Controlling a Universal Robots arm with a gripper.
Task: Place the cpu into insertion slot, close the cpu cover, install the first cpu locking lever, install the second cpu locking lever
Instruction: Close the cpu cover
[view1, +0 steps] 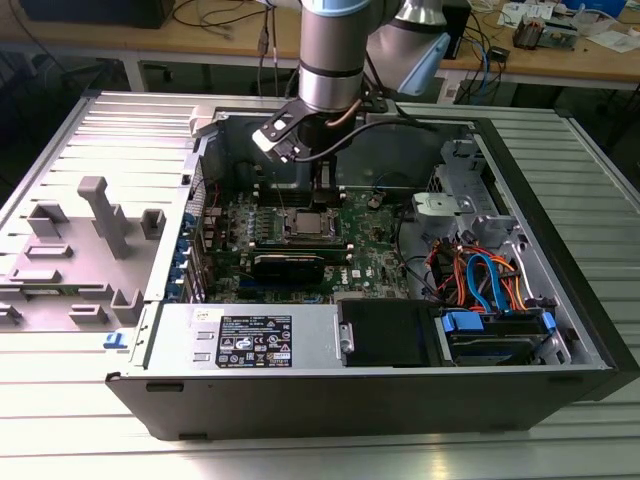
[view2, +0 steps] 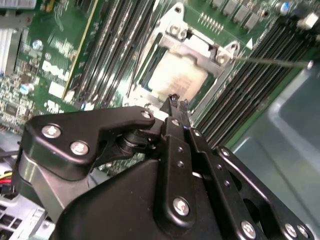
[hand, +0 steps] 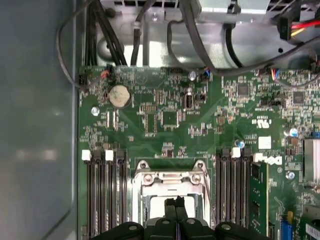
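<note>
Pincer (view2: 176, 102) closed, empty, tips just over the cpu (view2: 176, 75); cpu cover (view2: 194, 45) lies flat on it; thin locking lever (view2: 270, 61) looks stiff, springy; hook near its end.

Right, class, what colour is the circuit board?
The circuit board is green, clearest in the first wrist view.

Open computer case (view1: 300, 405); coin battery (hand: 119, 95)
</note>
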